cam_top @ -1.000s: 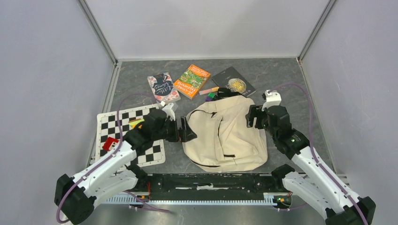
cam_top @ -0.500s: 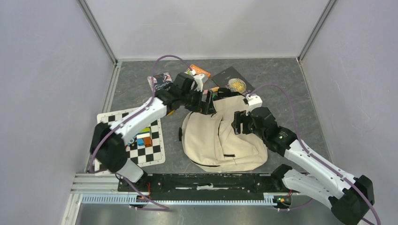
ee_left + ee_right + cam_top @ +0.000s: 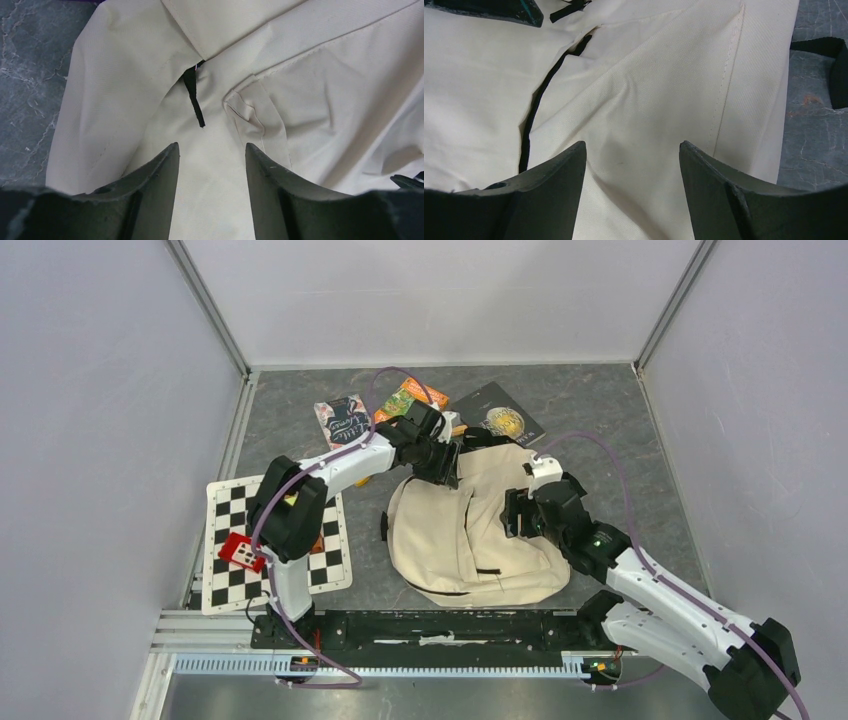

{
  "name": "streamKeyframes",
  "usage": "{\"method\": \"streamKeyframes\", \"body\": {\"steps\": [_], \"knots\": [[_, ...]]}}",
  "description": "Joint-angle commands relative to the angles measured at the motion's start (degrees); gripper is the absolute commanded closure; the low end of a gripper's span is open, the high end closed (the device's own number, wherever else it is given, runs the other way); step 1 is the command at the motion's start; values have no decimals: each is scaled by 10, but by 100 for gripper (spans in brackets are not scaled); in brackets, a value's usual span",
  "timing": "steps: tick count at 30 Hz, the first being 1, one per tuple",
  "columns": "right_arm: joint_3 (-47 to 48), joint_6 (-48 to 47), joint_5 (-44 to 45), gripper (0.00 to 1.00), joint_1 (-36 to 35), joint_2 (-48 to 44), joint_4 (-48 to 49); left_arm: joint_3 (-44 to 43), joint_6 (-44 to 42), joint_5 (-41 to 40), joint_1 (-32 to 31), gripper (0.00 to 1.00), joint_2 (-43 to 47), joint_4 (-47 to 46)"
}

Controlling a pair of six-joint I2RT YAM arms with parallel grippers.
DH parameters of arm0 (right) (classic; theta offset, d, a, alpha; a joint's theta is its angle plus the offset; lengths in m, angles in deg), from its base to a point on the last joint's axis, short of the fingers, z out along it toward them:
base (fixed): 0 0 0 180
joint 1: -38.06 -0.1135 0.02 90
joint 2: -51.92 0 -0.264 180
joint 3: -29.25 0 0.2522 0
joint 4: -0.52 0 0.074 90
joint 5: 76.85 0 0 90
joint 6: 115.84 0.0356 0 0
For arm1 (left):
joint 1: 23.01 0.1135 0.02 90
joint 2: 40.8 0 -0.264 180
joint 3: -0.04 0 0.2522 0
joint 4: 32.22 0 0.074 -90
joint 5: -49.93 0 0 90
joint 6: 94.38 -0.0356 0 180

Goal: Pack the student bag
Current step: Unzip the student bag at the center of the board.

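— Where was the left gripper [image 3: 211, 148] at that moment?
— Over the far end of the bag [image 3: 470, 530], with its arm stretched out across the tabletop [image 3: 600, 430]. A second before, it had been at the bag's left edge, next to the checkered mat [image 3: 235, 505]. Now the mat lay well behind it, back toward the arm's base.
— Grasping anything?
— No. Its fingers stood apart with flat cream cloth showing between them and nothing pinched. A short black zipper tab [image 3: 195, 97] lay just ahead of the fingertips.
— And the right gripper [image 3: 632, 145]?
— Also released, with its fingers wide. A soft ridge of the bag's cloth ran up between them. A black zipper line [image 3: 531, 120] ran ahead of it, toward the left gripper. A black strap [image 3: 839, 65] lay on the tabletop off to its other side.
— Had it moved?
— Yes. A second earlier it had sat at the bag's far right edge. Now it was further in, above the right half of the bag.
— The bag itself?
— Flat on the tabletop directly beneath both grippers, in the same spot as before, its outline hardly changed.
— Anything else nearby?
— A pink-and-black book [image 3: 340, 420] and a dark book [image 3: 500, 415] lay just beyond the left gripper. Its arm now covered part of an orange book [image 3: 398, 402] that had been in full view a second earlier.
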Motion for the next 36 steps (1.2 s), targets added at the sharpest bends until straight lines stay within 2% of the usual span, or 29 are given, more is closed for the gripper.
{"method": "streamKeyframes", "body": {"steps": [1, 20, 22, 23, 25, 26, 32, 36], "knots": [[-10, 10, 12, 27, -2, -10, 24, -26, -19, -6, 0, 46, -23, -8], [-24, 7, 22, 27, -3, -26, 19, -54, 1, 14, 0, 60, -88, -27], [-25, 7, 23, 27, -2, -27, 17, -54, 3, 34, 0, 68, -91, -36], [-24, 6, 23, 27, -2, -27, 15, -53, 6, 43, 0, 76, -91, -41], [-16, 0, 24, 25, -2, -29, 6, -54, 9, 47, 0, 96, -89, -43], [-10, -5, 25, 23, -2, -30, 0, -54, 9, 47, 0, 98, -85, -42], [57, -53, 46, 15, -2, -29, -48, -30, 17, 48, 1, 98, -36, -51], [108, -78, 33, 13, -3, 18, -58, -17, 30, 66, 2, 98, -15, -66]]}}
